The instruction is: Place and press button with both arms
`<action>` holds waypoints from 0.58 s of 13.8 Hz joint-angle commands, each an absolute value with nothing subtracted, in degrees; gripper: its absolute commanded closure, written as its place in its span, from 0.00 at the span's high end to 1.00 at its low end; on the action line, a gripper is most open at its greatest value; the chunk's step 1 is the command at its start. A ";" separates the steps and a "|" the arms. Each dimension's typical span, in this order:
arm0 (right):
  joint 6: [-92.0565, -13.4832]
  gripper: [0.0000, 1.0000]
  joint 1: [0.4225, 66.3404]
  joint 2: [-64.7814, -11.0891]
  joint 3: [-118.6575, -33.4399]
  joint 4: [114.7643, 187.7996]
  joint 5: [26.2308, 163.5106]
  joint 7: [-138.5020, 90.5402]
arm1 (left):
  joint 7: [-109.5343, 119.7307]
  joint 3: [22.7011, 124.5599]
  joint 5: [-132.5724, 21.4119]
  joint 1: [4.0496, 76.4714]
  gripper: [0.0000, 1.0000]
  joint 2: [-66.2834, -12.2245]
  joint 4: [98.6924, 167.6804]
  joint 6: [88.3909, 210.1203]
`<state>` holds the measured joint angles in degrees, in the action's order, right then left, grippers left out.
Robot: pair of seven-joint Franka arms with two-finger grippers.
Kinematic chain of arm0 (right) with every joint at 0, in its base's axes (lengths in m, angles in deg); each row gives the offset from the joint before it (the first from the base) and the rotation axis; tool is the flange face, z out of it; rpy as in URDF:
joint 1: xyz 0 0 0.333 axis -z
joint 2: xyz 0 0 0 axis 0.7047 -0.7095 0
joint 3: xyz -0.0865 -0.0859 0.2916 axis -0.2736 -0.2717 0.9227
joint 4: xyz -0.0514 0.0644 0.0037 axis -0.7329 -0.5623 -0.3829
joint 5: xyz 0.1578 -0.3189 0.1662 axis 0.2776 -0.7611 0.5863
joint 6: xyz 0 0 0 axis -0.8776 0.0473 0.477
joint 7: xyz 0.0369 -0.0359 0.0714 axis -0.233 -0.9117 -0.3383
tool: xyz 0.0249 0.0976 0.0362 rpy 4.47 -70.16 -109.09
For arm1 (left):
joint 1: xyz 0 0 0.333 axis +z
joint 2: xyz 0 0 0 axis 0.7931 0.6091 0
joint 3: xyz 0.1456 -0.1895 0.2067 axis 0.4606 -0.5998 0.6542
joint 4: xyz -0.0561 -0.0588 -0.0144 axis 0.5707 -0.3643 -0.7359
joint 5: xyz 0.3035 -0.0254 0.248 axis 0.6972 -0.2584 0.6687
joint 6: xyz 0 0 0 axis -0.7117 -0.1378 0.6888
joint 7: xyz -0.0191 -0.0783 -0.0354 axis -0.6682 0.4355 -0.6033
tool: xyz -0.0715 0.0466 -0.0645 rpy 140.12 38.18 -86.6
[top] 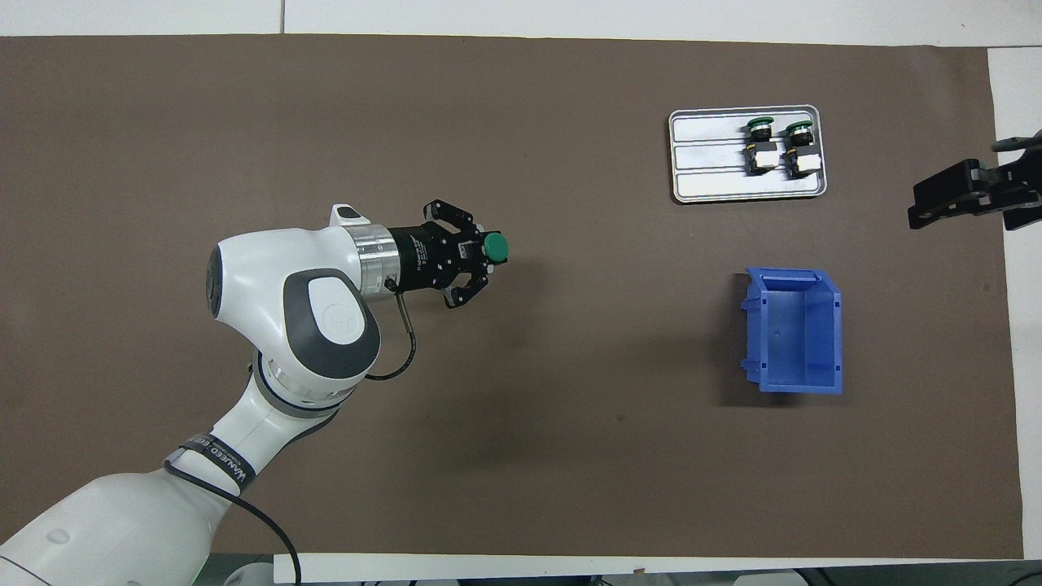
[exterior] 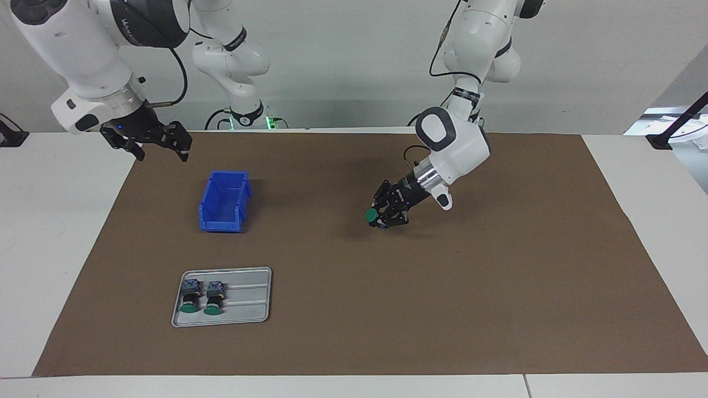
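We read the facing view from one side across to the other. First came the right gripper (exterior: 163,145), raised in the air over the edge of the brown mat (exterior: 498,309) at the right arm's end of the table. Its fingers were spread wide and held nothing, and that arm simply waited there. In the overhead view only its black tip (top: 969,191) showed at the frame's border.

Next we found the blue bin (exterior: 224,202), sitting upright on the mat with its open top showing an empty inside (top: 796,330). Farther from the robots than the bin lay the grey tray (exterior: 249,296), ridged and flat on the mat. Two spare buttons (exterior: 202,296) lay on their sides in it, next to each other, crowded toward the end of the tray nearest the right arm's end of the table, green caps pointing away from the robots (top: 780,142).

Then, near the middle of the mat, we saw the left gripper (exterior: 387,213) reaching down at a slant from its arm. Its fingers were pinching the button (exterior: 371,214), gripping the body while the green cap (top: 495,246) stuck out past the fingertips. The button hung well above the mat, well apart from both bin and tray; it did not touch the surface.
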<state>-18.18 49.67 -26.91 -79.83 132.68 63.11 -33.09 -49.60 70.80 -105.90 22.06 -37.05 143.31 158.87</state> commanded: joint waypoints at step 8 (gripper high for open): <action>-18.58 0.98 50.26 -25.41 -79.47 134.45 63.58 -31.89 | -33.79 71.12 -113.84 28.99 0.00 -36.05 145.01 141.59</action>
